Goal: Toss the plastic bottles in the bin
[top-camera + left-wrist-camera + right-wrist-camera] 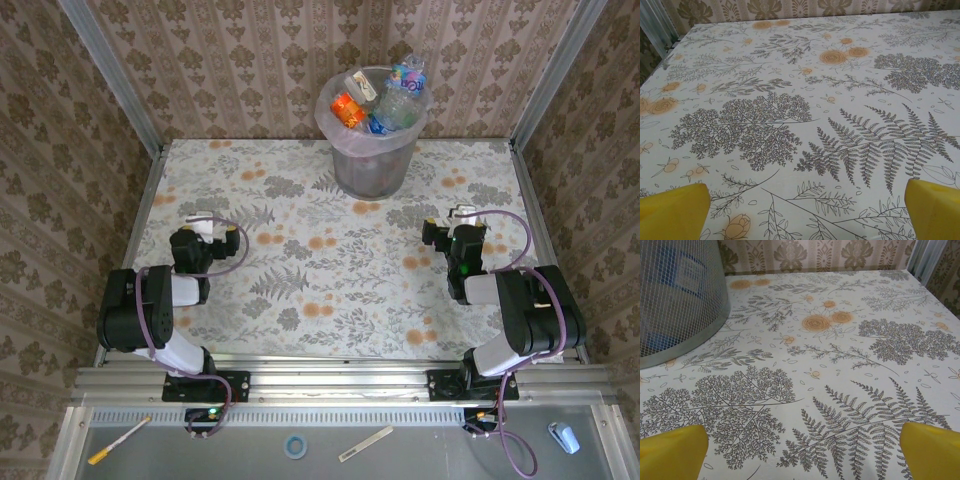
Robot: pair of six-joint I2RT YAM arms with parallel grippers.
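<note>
Left gripper [203,226] and right gripper [460,218] both spread wide and empty, plastic bottles [385,98] heaped in the bin [370,168] far ahead, nearer the right.

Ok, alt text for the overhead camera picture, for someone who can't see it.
A grey bin heaped with plastic bottles stands at the far edge of a floral-patterned table. Two robot arms sit at the near corners, left hand and right hand open and empty.

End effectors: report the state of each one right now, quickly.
Left end effector: open, holding nothing.
Right end effector: open, holding nothing.
</note>
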